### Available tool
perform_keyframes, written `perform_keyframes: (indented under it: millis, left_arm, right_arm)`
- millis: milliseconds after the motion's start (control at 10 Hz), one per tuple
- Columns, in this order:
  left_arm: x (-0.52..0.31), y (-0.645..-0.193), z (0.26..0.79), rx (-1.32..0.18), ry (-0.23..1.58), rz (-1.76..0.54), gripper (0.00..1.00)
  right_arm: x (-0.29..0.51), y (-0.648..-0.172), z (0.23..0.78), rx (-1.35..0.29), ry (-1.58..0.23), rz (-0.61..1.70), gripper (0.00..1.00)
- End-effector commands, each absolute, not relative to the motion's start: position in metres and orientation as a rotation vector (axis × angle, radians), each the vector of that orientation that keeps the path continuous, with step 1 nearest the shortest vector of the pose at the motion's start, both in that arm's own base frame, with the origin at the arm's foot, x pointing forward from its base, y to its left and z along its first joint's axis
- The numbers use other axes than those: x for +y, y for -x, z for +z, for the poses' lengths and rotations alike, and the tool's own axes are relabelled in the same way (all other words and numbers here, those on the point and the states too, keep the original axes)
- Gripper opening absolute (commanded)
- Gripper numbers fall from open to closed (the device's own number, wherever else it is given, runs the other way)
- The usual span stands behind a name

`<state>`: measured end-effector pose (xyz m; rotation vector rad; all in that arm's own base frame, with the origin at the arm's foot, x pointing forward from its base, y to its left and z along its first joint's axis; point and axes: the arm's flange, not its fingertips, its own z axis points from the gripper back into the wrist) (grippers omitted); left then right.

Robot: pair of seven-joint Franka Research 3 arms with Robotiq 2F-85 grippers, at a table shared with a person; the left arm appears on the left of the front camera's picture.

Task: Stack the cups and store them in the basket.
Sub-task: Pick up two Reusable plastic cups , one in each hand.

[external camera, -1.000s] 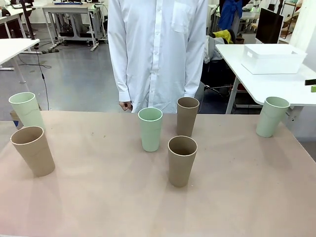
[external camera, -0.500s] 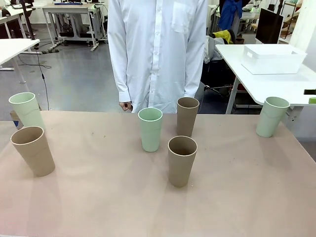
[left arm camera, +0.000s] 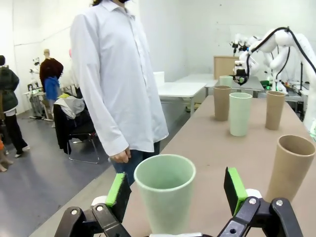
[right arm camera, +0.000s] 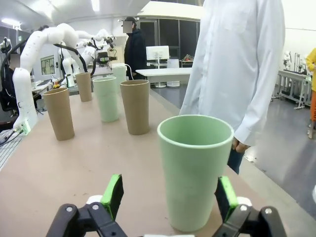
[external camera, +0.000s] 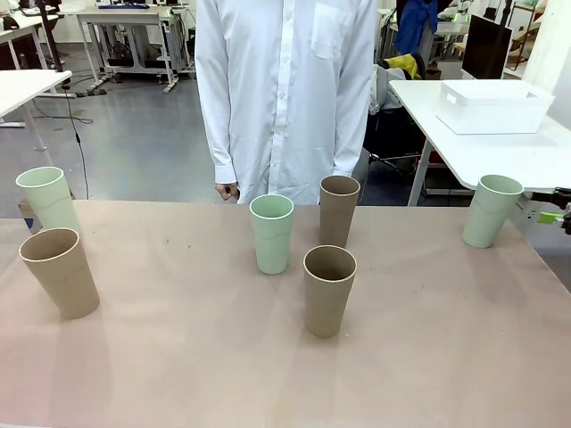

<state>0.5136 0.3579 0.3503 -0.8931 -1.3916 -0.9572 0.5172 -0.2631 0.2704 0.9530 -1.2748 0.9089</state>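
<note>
Several cups stand upright on the tan table [external camera: 178, 374]. In the front view a mint cup [external camera: 46, 198] and a tan cup [external camera: 61, 272] stand at the left. A mint cup [external camera: 271, 234] and two tan cups [external camera: 339, 209] [external camera: 328, 290] are in the middle, and a mint cup [external camera: 491, 210] is at the right. My right gripper [external camera: 555, 207] peeks in at the right edge beside that cup. In the right wrist view it [right arm camera: 169, 180] is open, with the mint cup [right arm camera: 196, 170] facing the gap untouched. My left gripper [left arm camera: 176, 177] is open around the line of the left mint cup [left arm camera: 164, 192]. The white basket [external camera: 493, 107] sits on another table at the back right.
A person in a white shirt [external camera: 285, 98] stands at the far edge, hand [external camera: 227, 191] hanging by the table. A tan cup [left arm camera: 293, 168] stands close to the left mint cup. The near half of the table is bare.
My right gripper's tip at the right edge of the front view has come down to the level of the right mint cup. The cups have not moved.
</note>
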Motion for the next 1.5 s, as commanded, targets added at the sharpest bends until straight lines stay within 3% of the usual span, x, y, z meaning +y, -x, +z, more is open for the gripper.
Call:
perform_keyframes:
  millis: [0,1000,1400]
  left_arm:
    - [0.371,-0.525,0.339,-1.433,0.880,-0.960,1.00]
    - [0.373,-0.551,0.282,-1.403,0.909,-0.913,1.00]
    - [0.353,-0.575,0.262,-1.401,0.948,-0.939,1.00]
  right_arm:
    - [-0.252,-0.525,0.262,-1.329,-0.928,0.876,1.00]
    - [-0.242,-0.545,0.226,-1.271,-0.941,0.829,1.00]
    - [-0.242,-0.545,0.212,-1.356,-0.932,0.839,1.00]
